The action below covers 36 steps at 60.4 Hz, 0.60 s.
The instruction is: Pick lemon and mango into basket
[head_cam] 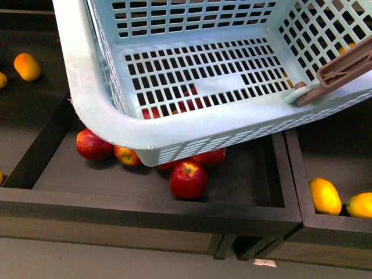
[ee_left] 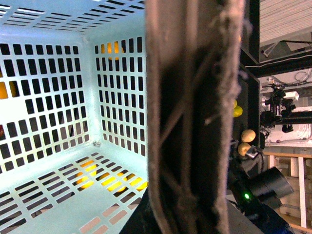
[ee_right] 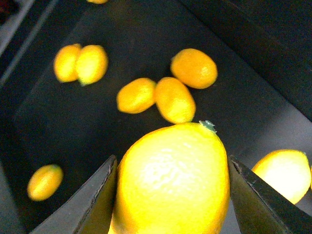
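Basket (head_cam: 87, 87): light teal with slotted walls and floor. It fills the top of the front view, tilted, its near corner low.
Handle (head_cam: 343, 70): grey-brown, lying across the basket's right rim. In the left wrist view it stands close to the lens as a blurred dark bar (ee_left: 195, 117), with the basket's inside (ee_left: 48, 97) behind it.
Apples (head_cam: 188, 179): red, in the dark bin (head_cam: 145, 210) under the basket. One is just clear of the basket's near corner, others are tucked under its edge, and more show red through the floor slots.
Lemon (ee_right: 170, 180): bright yellow with a green stem nub, large in the right wrist view. It is not in the basket. The front view does not show it, so I cannot place it against the basket.
Right gripper (ee_right: 171, 161): two dark fingers (ee_right: 97, 200) press either side of the lemon, and the jaws are closed on it.
Left gripper: its jaws are hidden (the handle blocks that camera), so I cannot tell how they stand.
Mango (head_cam: 27, 66): orange-yellow oval on the dark shelf well left of the basket, outside it.
Yellow fruits (head_cam: 325, 196): two in the bin just right of the basket, below its handle corner.
Loose fruit (ee_right: 174, 100): several orange-yellow ovals on the dark floor beyond the held lemon, some touching in pairs (blurred, so the kind is uncertain).
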Each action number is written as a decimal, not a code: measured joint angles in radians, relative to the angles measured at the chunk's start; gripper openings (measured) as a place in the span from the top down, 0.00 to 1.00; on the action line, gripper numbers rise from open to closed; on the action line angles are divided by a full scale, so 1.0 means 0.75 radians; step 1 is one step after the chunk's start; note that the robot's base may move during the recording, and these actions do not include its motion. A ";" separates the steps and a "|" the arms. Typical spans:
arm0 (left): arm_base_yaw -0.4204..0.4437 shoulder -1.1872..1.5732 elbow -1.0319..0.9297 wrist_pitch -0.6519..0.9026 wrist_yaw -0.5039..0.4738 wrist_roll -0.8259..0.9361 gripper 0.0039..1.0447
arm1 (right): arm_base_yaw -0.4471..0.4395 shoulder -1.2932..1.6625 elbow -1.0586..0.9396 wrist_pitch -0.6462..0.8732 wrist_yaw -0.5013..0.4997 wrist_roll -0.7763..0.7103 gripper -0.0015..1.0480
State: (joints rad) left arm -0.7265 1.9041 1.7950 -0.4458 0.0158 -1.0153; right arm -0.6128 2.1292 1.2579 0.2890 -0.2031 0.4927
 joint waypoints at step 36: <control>0.000 0.000 0.000 0.000 -0.003 0.000 0.95 | 0.474 -0.843 -0.430 0.120 -0.114 0.049 0.46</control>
State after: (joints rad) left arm -0.7265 1.9041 1.7950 -0.4458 0.0135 -1.0153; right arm -0.2577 1.4971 0.9352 0.3786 -0.2886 0.5297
